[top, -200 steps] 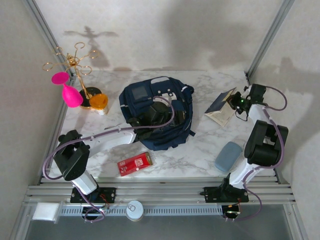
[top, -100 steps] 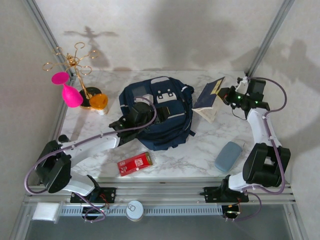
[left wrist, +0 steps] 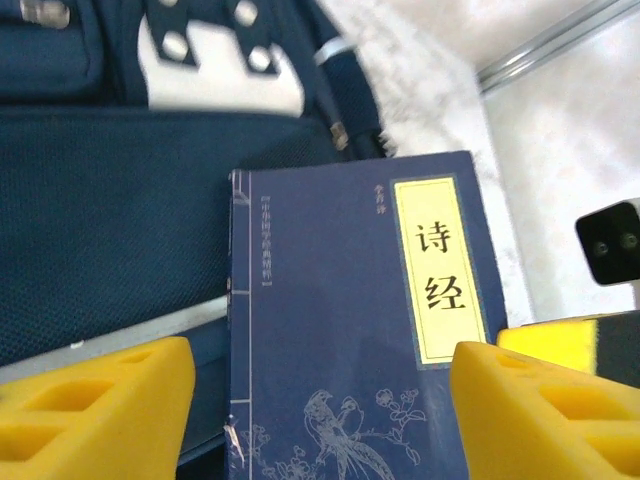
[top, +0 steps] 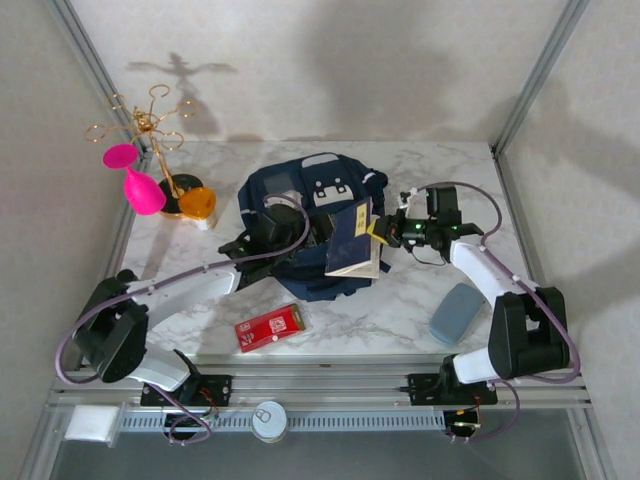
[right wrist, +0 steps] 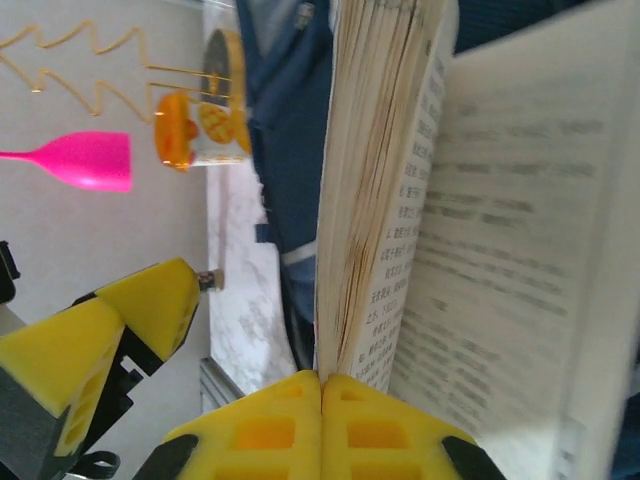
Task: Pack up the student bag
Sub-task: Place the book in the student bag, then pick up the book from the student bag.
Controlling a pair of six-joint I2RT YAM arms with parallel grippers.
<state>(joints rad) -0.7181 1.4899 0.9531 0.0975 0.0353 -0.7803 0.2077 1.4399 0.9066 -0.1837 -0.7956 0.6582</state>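
Upper left: pink goblet [top: 138, 186] tilted, beside gold wire stand [top: 150, 128]; orange-lidded jar [top: 197, 204] at stand's base. Red packet [top: 271, 327] lower centre on marble table [top: 430, 285]. Grey-blue case [top: 456, 312] lower right. Round tin [top: 268, 421] at bottom edge.

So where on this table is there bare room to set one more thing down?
The table is bare at its back right corner, behind the right gripper, and in front between the red box and the grey-blue case. Crowded: the centre, with student bag, book and left gripper, and back left around gold stand and pink goblet.
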